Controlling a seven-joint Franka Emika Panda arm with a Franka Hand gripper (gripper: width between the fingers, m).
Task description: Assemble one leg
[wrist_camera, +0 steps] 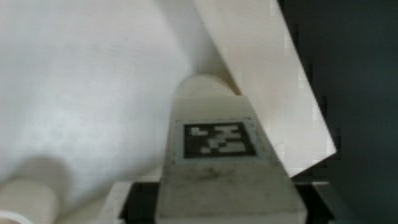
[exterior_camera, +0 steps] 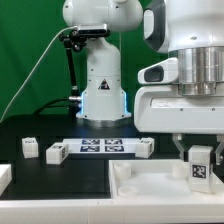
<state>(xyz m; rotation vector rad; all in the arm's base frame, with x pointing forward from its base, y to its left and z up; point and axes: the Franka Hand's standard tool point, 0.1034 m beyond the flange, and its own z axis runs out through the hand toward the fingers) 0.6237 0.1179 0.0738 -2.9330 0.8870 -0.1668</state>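
My gripper (exterior_camera: 199,158) is shut on a white leg (exterior_camera: 201,172) with a black-and-white tag on its face. It holds the leg upright just above the near right corner of the large white panel (exterior_camera: 140,186). In the wrist view the leg (wrist_camera: 215,112) runs out from between the dark fingers (wrist_camera: 153,196), with its tip at the round socket inside the panel's raised rim (wrist_camera: 267,60) at the corner. The panel's flat inside (wrist_camera: 89,90) lies beside it. Whether the leg touches the panel I cannot tell.
Two more white legs (exterior_camera: 30,147) (exterior_camera: 55,153) lie on the black table at the exterior view's left, and another (exterior_camera: 145,148) lies beside the marker board (exterior_camera: 100,147). The robot's base (exterior_camera: 100,80) stands behind. A white part (exterior_camera: 4,178) shows at the left edge.
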